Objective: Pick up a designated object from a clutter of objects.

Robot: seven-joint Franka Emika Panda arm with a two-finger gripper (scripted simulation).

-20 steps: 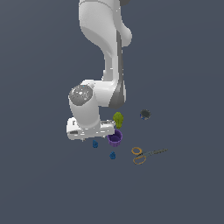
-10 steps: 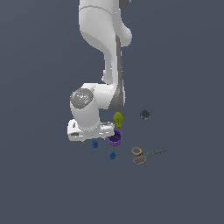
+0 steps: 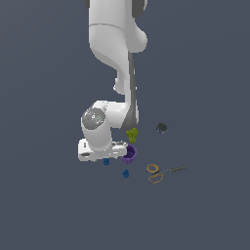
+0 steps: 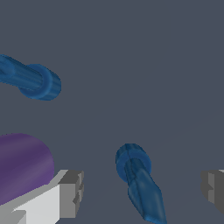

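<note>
The designated dark-blue elongated piece [image 4: 139, 181] lies on the floor between my open fingers, touching neither. In the exterior view it [image 3: 106, 161] sits just under my hand. My gripper [image 4: 142, 190] is open, with one grey fingertip [image 4: 72, 192] next to the purple cup [image 4: 22, 166] and the other fingertip [image 4: 213, 189] well off on the far side. The gripper [image 3: 105, 157] hangs low over the floor. The second blue piece [image 4: 33, 81] lies apart, also seen in the exterior view [image 3: 125, 173].
The purple cup [image 3: 129, 154] stands right beside my hand. A yellow-green lumpy item [image 3: 132, 134] is behind it. A dark round item [image 3: 162, 128] and orange-handled scissors [image 3: 161, 172] lie toward the exterior view's right.
My hand has come down slightly toward the floor over the blue piece. The objects have not moved.
</note>
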